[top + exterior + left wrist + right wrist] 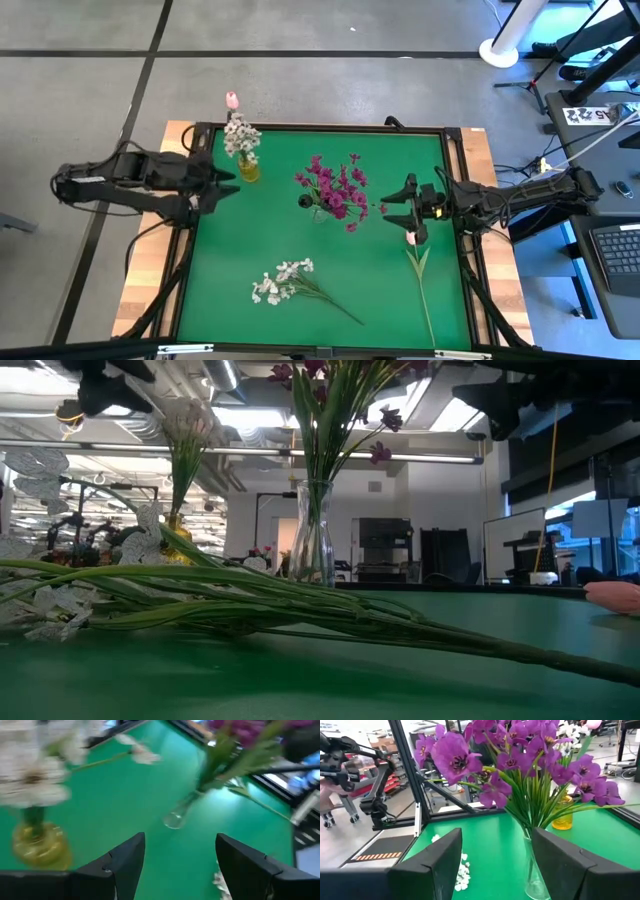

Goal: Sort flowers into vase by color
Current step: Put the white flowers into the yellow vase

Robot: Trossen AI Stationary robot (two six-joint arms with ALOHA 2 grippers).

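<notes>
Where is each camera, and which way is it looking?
High view: above the table, looking straight down; both arms, left tool, right tool.
Low view: at tabletop height, looking level across white flowers; arm parts show overhead.
Left wrist view: on the left arm, facing the yellow vase; its open fingers show.
Right wrist view: on the right arm, facing purple flowers; its open fingers show.
Shared: all four show the clear glass vase.

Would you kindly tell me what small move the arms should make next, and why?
Probably the right gripper, open and empty, should lower onto the pale pink tulip bud lying on the green mat just below it. The white blossom spray also lies loose; the left gripper is open by the yellow vase.
</notes>
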